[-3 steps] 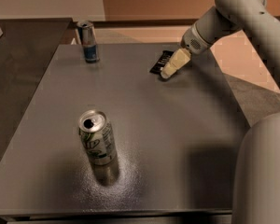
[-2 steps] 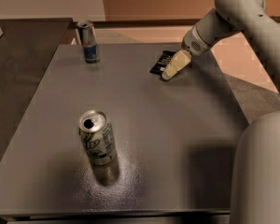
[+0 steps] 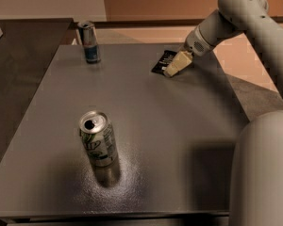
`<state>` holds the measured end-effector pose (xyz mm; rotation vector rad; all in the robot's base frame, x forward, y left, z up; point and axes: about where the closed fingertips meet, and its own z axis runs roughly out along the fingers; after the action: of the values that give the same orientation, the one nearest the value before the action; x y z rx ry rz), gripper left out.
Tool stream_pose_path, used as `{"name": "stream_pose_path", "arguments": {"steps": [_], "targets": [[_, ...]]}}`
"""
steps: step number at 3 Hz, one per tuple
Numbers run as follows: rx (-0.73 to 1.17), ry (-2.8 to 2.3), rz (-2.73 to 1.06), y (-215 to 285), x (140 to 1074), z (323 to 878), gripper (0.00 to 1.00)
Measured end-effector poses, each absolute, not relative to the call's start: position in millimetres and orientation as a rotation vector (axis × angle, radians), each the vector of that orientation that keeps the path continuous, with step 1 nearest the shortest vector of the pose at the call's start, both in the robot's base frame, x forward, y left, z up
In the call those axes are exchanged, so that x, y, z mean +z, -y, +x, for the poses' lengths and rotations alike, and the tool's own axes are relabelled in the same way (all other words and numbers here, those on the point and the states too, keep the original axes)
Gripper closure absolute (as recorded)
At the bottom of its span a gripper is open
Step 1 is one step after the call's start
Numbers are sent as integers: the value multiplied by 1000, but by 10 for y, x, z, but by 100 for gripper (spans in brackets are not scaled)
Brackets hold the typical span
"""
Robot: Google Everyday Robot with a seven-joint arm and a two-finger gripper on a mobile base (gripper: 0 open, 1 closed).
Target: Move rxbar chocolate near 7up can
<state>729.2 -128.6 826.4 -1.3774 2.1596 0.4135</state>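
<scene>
The rxbar chocolate (image 3: 162,62), a flat black wrapper with white lettering, lies on the grey table (image 3: 179,126) at the far right. My gripper (image 3: 172,70) reaches down from the upper right and rests at the bar's right edge, partly covering it. The 7up can (image 3: 97,138), white and silver with green markings, stands upright in the front left part of the table, far from the bar and the gripper.
A slim blue-and-silver can (image 3: 90,42) stands at the table's far left corner. My arm (image 3: 254,27) crosses the upper right. The robot's body (image 3: 264,173) fills the lower right. A darker surface (image 3: 19,69) adjoins the table on the left.
</scene>
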Motion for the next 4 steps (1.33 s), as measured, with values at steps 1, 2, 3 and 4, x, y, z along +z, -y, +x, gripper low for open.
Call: {"name": "stream_pose_path", "arguments": {"steps": [1, 2, 3, 4], "targets": [[414, -2157, -1377, 1286, 8291, 7293, 66], [414, -2157, -1377, 1286, 8339, 7293, 90], [414, -2156, -1377, 1286, 8340, 7292, 100], [402, -2096, -1394, 1273, 8622, 7185, 100]]}}
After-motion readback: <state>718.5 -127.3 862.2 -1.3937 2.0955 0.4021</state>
